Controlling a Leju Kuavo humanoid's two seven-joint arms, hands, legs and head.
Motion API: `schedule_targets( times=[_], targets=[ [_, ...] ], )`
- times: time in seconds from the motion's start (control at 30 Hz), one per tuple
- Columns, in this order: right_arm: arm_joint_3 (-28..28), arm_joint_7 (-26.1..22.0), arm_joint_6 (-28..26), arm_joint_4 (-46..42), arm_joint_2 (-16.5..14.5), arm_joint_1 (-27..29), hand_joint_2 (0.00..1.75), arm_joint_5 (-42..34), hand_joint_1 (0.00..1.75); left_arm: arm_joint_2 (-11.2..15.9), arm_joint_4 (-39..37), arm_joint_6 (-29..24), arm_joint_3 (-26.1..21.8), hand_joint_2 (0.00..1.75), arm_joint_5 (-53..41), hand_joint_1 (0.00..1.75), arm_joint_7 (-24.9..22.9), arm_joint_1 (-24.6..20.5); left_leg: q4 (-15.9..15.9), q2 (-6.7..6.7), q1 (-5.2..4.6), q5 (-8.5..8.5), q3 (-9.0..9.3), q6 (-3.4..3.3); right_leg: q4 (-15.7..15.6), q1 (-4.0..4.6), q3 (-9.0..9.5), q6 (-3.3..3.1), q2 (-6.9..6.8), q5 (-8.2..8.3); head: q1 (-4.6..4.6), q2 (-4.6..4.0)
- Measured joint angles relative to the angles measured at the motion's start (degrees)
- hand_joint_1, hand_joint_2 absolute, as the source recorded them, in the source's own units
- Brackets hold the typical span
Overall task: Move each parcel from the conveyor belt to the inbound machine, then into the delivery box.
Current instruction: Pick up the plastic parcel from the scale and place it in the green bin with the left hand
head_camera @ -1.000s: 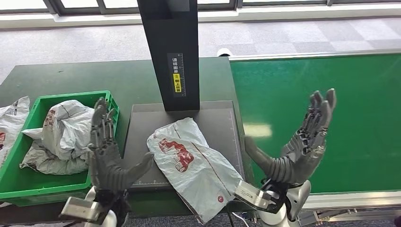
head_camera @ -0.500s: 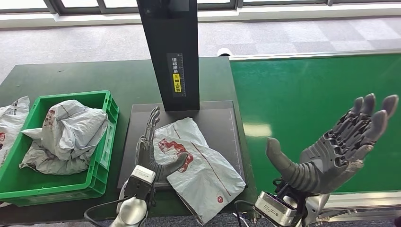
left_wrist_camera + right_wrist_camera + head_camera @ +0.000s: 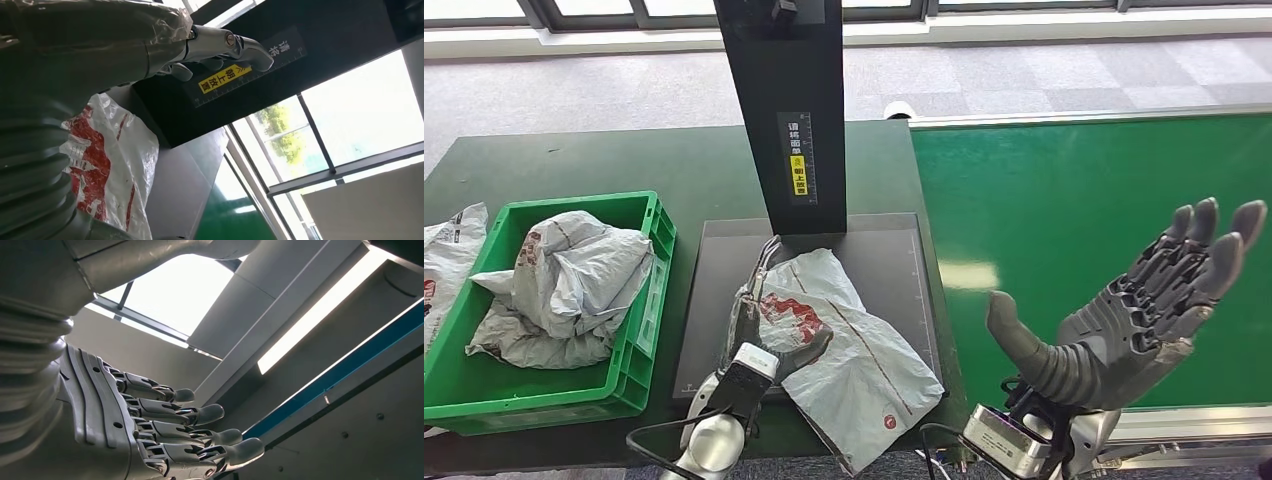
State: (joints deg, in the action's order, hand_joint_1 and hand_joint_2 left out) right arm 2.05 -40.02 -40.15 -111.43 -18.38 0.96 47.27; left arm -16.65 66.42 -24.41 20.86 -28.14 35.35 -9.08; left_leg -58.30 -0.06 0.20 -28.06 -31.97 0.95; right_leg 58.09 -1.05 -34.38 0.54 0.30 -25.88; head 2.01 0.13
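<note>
White plastic mailer with red print (image 3: 839,345) lying crumpled across the dark grey scanner platform (image 3: 894,262) of the inbound machine, one end just below the black upright column (image 3: 786,110), the other end hanging past the platform's front right corner and over the front edge of the dark green tabletop (image 3: 644,160). Yellow and white label strip (image 3: 799,160) running down the column's face.

Left hand (image 3: 759,320) set against the mailer's left edge — fingers stretched forward along the bag toward the column, thumb angled out over the red print. Spread rather than pinching; whether anything is actually gripped cannot be told. In the left wrist view, same fingers (image 3: 220,42) extended above the mailer (image 3: 112,160), the column's label just behind them.

Right hand (image 3: 1129,320) raised palm-up over the front part of the bright green conveyor belt (image 3: 1074,190), fingers apart and nearly straight, thumb out to the side, holding nothing. In the right wrist view, fingers (image 3: 190,432) laid out side by side against the ceiling.

Green plastic crate (image 3: 649,330) at the left end of the tabletop, just beside the platform, with a crumpled white parcel (image 3: 564,285) resting inside. Another white bag (image 3: 446,250) lying outside the crate at the tabletop's left edge — partly cut off.
</note>
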Motion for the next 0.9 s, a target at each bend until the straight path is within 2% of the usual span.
schedule_targets(
  times=[0.17, 0.37, 0.57, 0.9],
  targets=[
    [0.00, 0.00, 0.00, 0.00, 0.00, 0.00, 1.75, -0.09, 0.00, -0.13, -3.12, -2.07, -0.01, 1.75, -6.48, 0.00, -4.66, -1.32, 0.00, -0.01, 0.00, 0.00, 0.00, 0.00, 0.00, 0.00, 0.00, 0.00, -0.01, 0.00, -0.01, 0.00],
    [0.00, 0.00, 0.00, 0.04, -0.01, -0.11, 1.75, -0.43, 0.00, -0.55, -11.43, -2.73, -0.01, 1.75, -16.26, 0.00, -11.22, -4.13, 0.00, -0.02, 0.00, 0.01, 0.00, 0.00, 0.00, 0.00, 0.01, 0.00, -0.01, 0.00, -0.01, 0.00],
    [0.00, 0.01, 0.02, 0.15, -0.02, -0.72, 1.75, -0.52, 0.00, -1.45, -19.26, -2.47, -0.01, 1.75, -18.99, 0.00, -12.94, -6.77, 0.00, -0.03, 0.00, 0.01, -0.01, 0.00, 0.00, 0.00, 0.01, 0.00, -0.01, 0.00, 0.00, 0.00],
    [0.00, 0.01, 0.02, 0.57, -0.02, -1.13, 1.75, -0.52, 0.00, -2.22, -25.94, -2.50, -0.01, 1.75, -21.81, 0.00, -14.72, -9.16, 0.00, -0.06, 0.00, 0.01, -0.02, 0.00, 0.00, 0.00, 0.02, 0.00, -0.03, 0.00, -0.01, 0.00]
  ],
)
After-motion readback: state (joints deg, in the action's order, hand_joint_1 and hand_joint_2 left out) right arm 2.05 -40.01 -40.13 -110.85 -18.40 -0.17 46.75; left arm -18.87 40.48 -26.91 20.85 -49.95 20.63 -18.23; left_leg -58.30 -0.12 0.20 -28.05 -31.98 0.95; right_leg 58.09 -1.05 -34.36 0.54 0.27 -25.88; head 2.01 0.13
